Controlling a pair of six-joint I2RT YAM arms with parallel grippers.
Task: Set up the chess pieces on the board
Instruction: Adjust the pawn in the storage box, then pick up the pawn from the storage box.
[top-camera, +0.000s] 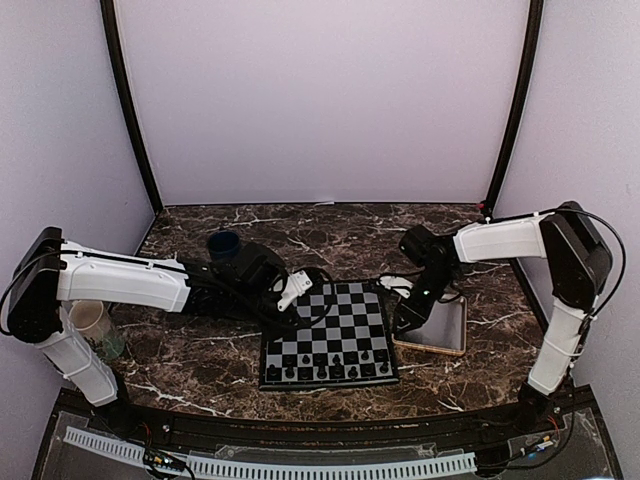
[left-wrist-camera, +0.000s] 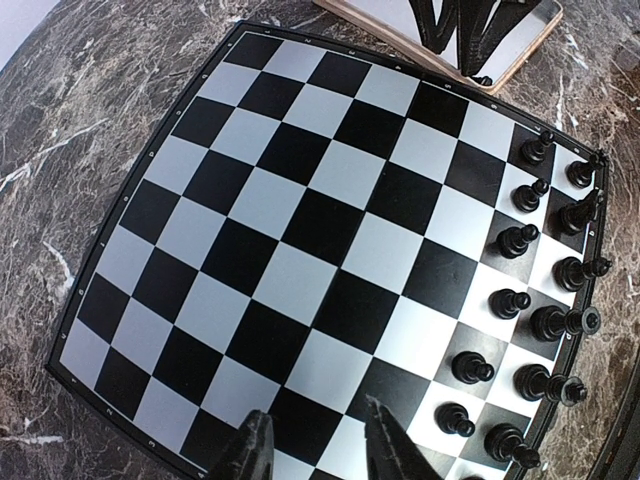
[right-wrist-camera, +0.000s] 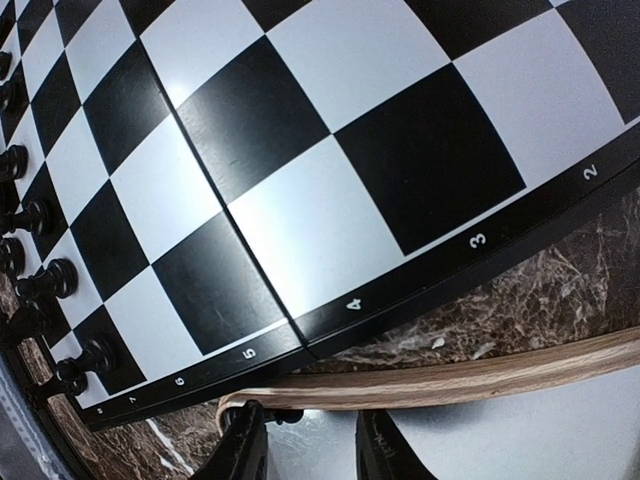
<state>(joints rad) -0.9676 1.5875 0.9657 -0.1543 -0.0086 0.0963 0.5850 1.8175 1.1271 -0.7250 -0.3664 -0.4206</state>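
Note:
The board (top-camera: 335, 320) of black and pale squares lies on the marble table. The chess pieces (top-camera: 330, 372) stand in two rows along its near edge; in the left wrist view they line the right side (left-wrist-camera: 530, 290). My left gripper (top-camera: 305, 305) hovers over the board's far left part, its jaws (left-wrist-camera: 320, 445) open on bare squares. My right gripper (top-camera: 403, 322) is low over the tan-rimmed tray (top-camera: 445, 330), open (right-wrist-camera: 315, 450). A small dark piece (right-wrist-camera: 286, 414) lies in the tray's corner beside the left finger (right-wrist-camera: 245, 445).
A blue cup (top-camera: 224, 245) stands behind the left arm. A pale cup (top-camera: 90, 320) sits at the far left by the left arm's base. The tray's wooden rim (right-wrist-camera: 480, 375) runs close beside the board's numbered border (right-wrist-camera: 420, 280).

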